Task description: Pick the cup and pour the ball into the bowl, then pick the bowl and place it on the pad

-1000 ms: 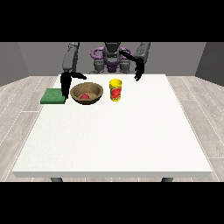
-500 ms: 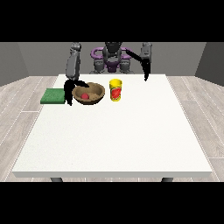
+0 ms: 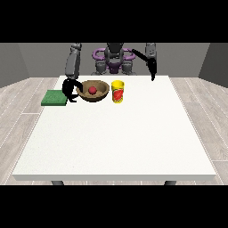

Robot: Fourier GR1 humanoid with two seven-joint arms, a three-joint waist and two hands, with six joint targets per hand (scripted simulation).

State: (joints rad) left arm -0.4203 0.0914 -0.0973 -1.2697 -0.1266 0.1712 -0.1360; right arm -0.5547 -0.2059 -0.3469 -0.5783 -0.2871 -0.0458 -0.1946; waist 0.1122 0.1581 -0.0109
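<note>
Fingers of the hand at the view's left (image 3: 70, 90) curl by the rim of the brown bowl (image 3: 100, 94), with the red ball (image 3: 92, 90) inside, beside the green pad (image 3: 54, 97), so a tilted lift might roll the ball out or bump the yellow cup (image 3: 117, 91).

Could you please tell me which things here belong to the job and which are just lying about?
Job: brown wooden bowl, small red ball in it, yellow cup, green square pad, hand at view's left.
Lying about: nothing besides the white table.

The yellow cup (image 3: 117, 91) bears a red mark, but no text can be read anywhere
</note>
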